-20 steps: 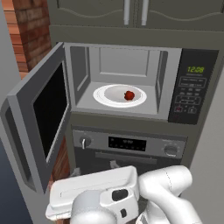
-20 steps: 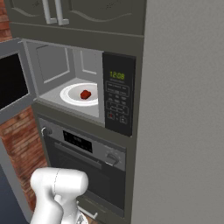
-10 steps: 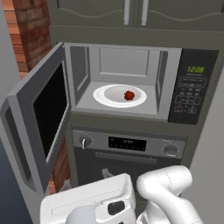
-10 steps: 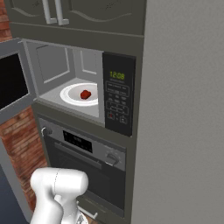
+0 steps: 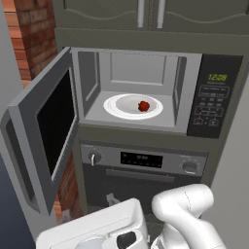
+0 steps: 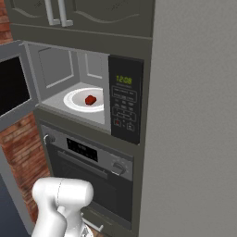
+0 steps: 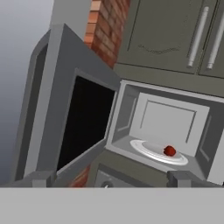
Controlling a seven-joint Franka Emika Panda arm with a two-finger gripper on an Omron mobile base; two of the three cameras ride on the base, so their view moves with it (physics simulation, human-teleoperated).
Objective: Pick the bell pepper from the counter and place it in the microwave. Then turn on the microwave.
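Glossy red bell pepper [image 5: 143,105], round white plate [image 5: 116,104]

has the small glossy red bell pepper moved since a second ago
No. The small glossy red bell pepper sits at the same spot on the white round plate inside the silver-grey microwave, right of the plate's centre as before.

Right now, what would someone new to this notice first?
The microwave stands wide open, its door swung out to the left. Inside, a small red bell pepper sits on the white round plate, right of the plate's middle. Right of the cavity, green digits glow on the black keypad panel, and below is a knobbed oven.
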